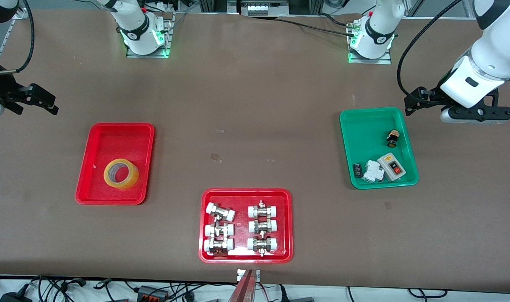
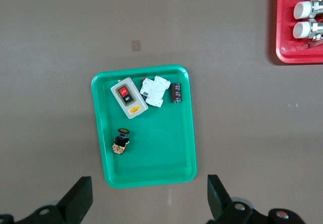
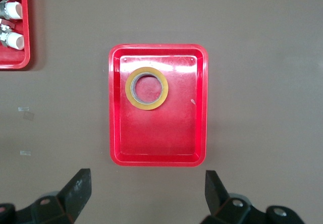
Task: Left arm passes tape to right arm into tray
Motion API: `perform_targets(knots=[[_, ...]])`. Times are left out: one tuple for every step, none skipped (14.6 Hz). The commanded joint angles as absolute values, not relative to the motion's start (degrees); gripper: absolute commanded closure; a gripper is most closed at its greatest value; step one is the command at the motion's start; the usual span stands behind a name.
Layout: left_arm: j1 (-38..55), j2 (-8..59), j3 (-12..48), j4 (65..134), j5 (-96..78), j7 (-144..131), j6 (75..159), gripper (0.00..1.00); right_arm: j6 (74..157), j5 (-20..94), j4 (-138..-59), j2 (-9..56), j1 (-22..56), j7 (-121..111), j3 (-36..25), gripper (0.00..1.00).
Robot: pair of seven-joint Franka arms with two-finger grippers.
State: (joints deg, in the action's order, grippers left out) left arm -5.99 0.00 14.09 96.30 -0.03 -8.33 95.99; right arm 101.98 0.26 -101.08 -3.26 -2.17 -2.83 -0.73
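Brown tabletop with the tape (image 1: 120,174) lying flat in the tray (image 1: 96,186) — core hole facing up, in the half nearer the front camera. Right gripper (image 3: 146,196) hovers over the table beside that tray, jaws wide and empty; left gripper (image 2: 149,199) waits likewise beside the green tray (image 2: 151,176).
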Motion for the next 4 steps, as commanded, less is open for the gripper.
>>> perform_targets(knots=[[-6.24, 0.79, 14.33, 94.83, -0.62, -7.03, 94.83, 0.00, 101.16, 0.26, -100.99, -4.22, -2.99, -2.46, 0.18, 0.00], [-6.24, 0.79, 14.33, 94.83, -0.62, -7.12, 94.75, 0.00, 101.08, 0.26, -100.90, -4.22, -2.90, -3.07, 0.18, 0.00], [-6.24, 0.79, 14.33, 94.75, -0.62, -7.12, 94.83, 0.00, 100.73, 0.26, -100.99, -4.31, -2.90, -3.08, 0.18, 0.00], [-6.24, 0.79, 14.33, 94.75, -0.62, -7.12, 94.83, 0.00, 100.46, 0.09, -100.90, -4.31, -2.90, -3.16, 0.18, 0.00]])
